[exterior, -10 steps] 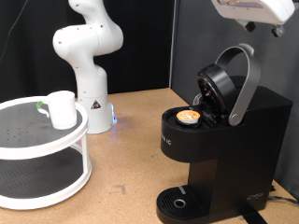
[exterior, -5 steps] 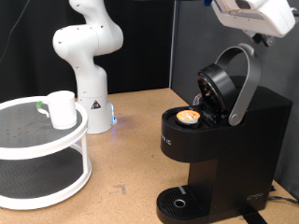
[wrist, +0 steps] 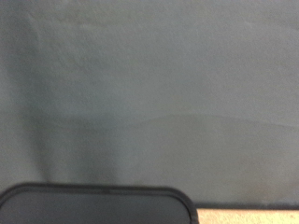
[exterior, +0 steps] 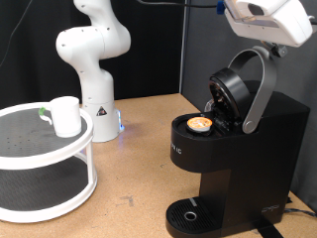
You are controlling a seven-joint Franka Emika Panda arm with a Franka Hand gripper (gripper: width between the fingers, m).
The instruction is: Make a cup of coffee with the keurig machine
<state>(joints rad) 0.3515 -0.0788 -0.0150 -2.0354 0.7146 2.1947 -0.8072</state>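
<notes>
Exterior view: the keurig machine (exterior: 230,149) stands at the surface's right edge, lid raised, a pod (exterior: 200,124) seated in its chamber. The cup (exterior: 65,115) sits on a round white rack (exterior: 59,159) at the left edge. The gripper (exterior: 265,20) hangs above the lid handle; its fingers are only partly in sight, so I cannot tell whether it is clenched or released. A misjudged descent could glance off the handle and leave the lid unlatched.

Wrist view: only dark backdrop, a strip of tan tabletop and a black edge, likely the machine's.

Glossy black keurig machine (exterior: 233,149); matt cup (exterior: 65,115)
</notes>
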